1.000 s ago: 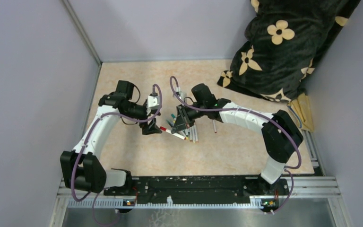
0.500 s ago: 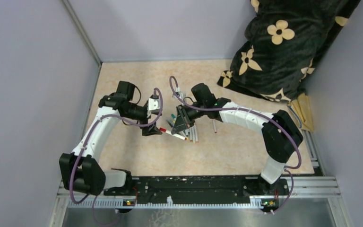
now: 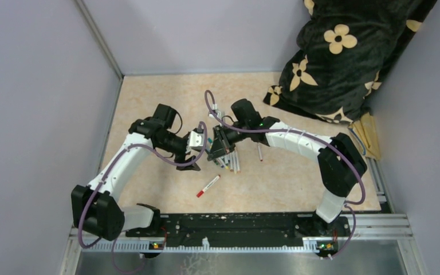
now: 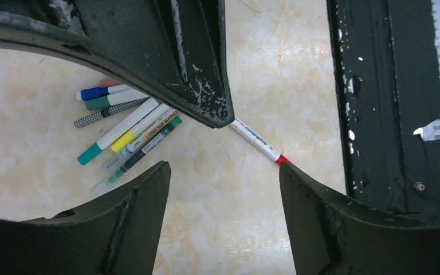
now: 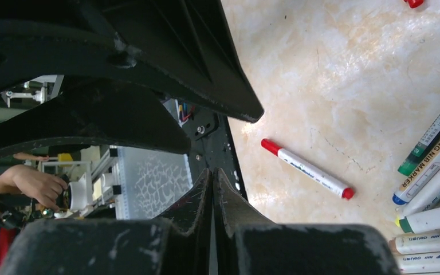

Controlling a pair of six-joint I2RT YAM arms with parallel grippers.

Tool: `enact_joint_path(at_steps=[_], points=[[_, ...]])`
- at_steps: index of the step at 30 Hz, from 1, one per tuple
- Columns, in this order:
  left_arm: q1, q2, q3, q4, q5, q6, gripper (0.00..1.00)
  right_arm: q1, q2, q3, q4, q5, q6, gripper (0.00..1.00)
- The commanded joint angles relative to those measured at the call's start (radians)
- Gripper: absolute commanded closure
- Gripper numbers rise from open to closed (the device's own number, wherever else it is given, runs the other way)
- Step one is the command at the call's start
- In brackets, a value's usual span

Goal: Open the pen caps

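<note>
Both arms are bent in over the middle of the marbled beige table (image 3: pixel 149 103), their wrists almost nose to nose. The left gripper (image 3: pixel 199 153) hangs with its claw spread apart and nothing between the fingers; through the gap I can see bare tabletop. The right gripper (image 3: pixel 216 150), just beside it, has its fingers (image 5: pixel 229 200) pressed flat together, holding nothing that I can make out. Under and just right of the right gripper lies the bundle of pens (image 3: pixel 230 161), fanned loosely side by side at the table's centre, and the blue cap (image 4: pixel 93 93) and teal cap (image 4: pixel 89 154) sit on their barrels. One red pen (image 3: pixel 208 186) lies alone, well apart from the bundle, toward the near edge and short of the black base rail (image 3: pixel 235 222); it is slanted, with a white barrel and red at both ends. Another single pen (image 3: pixel 259 152) lies just right of the bundle. A black flowered blanket (image 3: pixel 332 51) is heaped in the far right corner.
</note>
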Motion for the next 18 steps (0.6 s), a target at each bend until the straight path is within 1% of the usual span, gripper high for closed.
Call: enact_joint_path(at_steps=[1,4,6,7,8,10,12,14,16,17,18], points=[[-0.003,-0.023,-0.037,0.046,-0.038,0.006,0.23,-0.003,-0.011,0.045,-0.026,0.028,-0.045,1.0],[0.007,-0.035,-0.097,0.132,-0.152,-0.069,0.21,0.001,-0.057,-0.009,-0.06,0.197,-0.084,0.99],[0.054,-0.028,-0.131,0.15,-0.162,-0.062,0.19,0.018,-0.131,-0.112,-0.01,0.344,-0.088,0.89],[0.091,-0.019,-0.139,0.154,-0.147,-0.058,0.17,0.035,-0.164,-0.164,0.017,0.404,-0.105,0.86],[0.131,-0.01,-0.14,0.157,-0.124,-0.061,0.15,0.058,-0.187,-0.197,0.029,0.451,-0.126,0.8],[0.225,0.02,-0.125,0.15,-0.059,-0.065,0.11,0.103,-0.21,-0.247,0.037,0.518,-0.167,0.59],[0.293,0.054,-0.089,0.127,-0.012,-0.061,0.08,0.162,-0.207,-0.263,0.049,0.565,-0.206,0.48],[0.338,0.084,-0.054,0.098,0.013,-0.061,0.08,0.214,-0.201,-0.28,0.078,0.584,-0.276,0.43],[0.382,0.108,-0.02,0.077,0.03,-0.084,0.07,0.263,-0.212,-0.332,0.163,0.553,-0.389,0.4],[0.407,0.121,-0.005,0.063,0.041,-0.093,0.07,0.278,-0.22,-0.367,0.232,0.53,-0.467,0.38],[0.428,0.13,0.01,0.046,0.058,-0.095,0.06,0.284,-0.228,-0.396,0.295,0.512,-0.515,0.33]])
